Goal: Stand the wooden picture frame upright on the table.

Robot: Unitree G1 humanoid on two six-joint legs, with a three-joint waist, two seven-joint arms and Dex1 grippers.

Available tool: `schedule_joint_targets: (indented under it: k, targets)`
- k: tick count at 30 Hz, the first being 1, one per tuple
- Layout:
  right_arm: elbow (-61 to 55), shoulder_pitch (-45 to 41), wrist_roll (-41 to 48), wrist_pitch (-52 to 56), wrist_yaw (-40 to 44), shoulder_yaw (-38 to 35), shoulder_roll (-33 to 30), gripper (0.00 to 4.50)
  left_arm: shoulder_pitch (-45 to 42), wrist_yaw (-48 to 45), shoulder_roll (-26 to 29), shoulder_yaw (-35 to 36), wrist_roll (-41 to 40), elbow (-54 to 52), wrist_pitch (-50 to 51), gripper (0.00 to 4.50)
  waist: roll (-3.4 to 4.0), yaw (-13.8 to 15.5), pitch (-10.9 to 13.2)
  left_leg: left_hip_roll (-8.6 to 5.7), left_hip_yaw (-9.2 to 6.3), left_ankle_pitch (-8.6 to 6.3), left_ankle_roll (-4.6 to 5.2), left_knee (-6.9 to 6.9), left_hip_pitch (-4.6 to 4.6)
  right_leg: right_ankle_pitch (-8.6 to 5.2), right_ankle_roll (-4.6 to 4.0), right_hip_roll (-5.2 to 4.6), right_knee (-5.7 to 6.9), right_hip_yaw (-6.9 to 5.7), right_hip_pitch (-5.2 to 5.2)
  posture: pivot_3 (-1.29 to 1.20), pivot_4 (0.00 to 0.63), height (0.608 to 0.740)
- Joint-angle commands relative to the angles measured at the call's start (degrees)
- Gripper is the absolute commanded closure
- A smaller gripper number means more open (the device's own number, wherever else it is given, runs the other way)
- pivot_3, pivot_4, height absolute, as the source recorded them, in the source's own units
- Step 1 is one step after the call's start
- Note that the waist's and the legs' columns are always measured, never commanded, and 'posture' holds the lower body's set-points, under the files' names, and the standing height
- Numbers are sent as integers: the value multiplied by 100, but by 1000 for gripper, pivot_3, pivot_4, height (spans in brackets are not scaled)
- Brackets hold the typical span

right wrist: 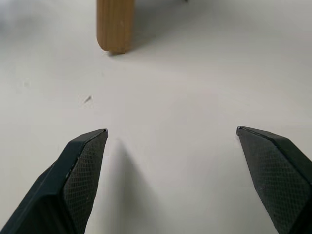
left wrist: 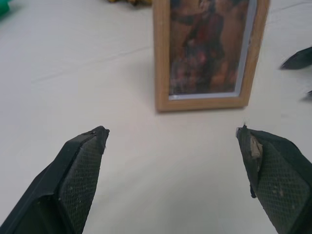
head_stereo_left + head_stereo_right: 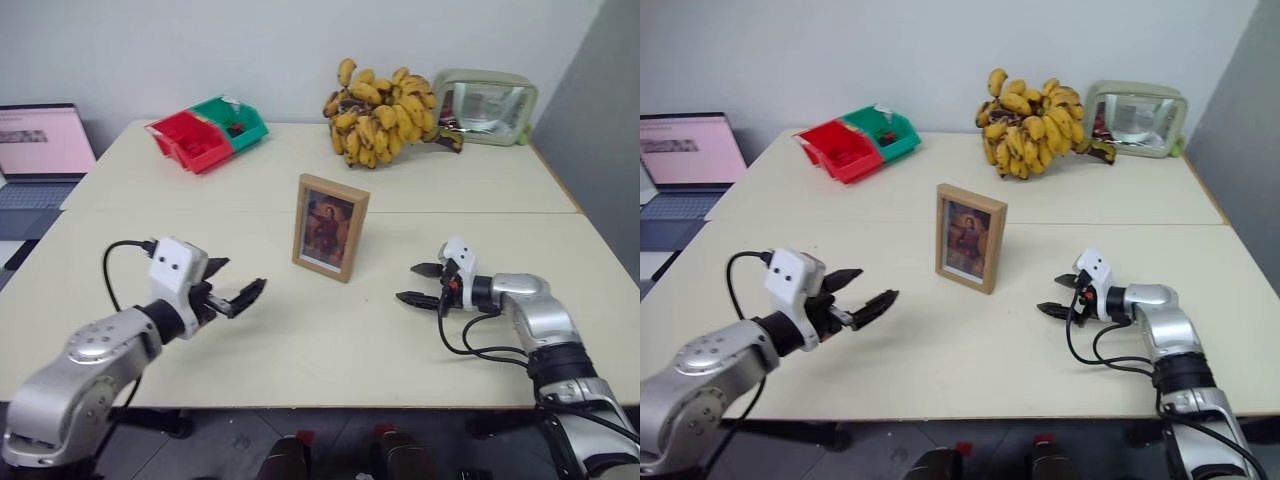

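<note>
Hovering over the table point(image 3: 300, 360), my left gripper point(image 3: 232, 290) hangs with its fingers spread wide and empty, aimed toward the wooden picture frame point(image 3: 330, 226). The frame stands upright near the table's middle, just in front of the seam, its reddish portrait facing me. On its far side my right gripper point(image 3: 420, 284) is parted too, holding nothing, apart from the frame.

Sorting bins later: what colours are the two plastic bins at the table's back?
One red, one green plastic bins; clearest in the left eye view.
</note>
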Motion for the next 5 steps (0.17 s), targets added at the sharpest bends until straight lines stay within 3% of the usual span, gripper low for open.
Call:
schedule_joint_targets:
  k: [1,5]
  targets:
    - [-1900,-330,806,1905,-498,-395,-187,29,-795,-860,565,203,-172,850,129,0,0,-75,2,1,-3,0,0,-1,-2,-6,2,4,7,-2,-4,0,150,740]
    - [-2684,-509,1271,2842,-819,-462,-276,29,-1604,-1734,991,-103,-102,1706,145,0,0,-92,2,11,-6,0,0,-6,2,-20,14,21,8,-6,-5,0,150,740]
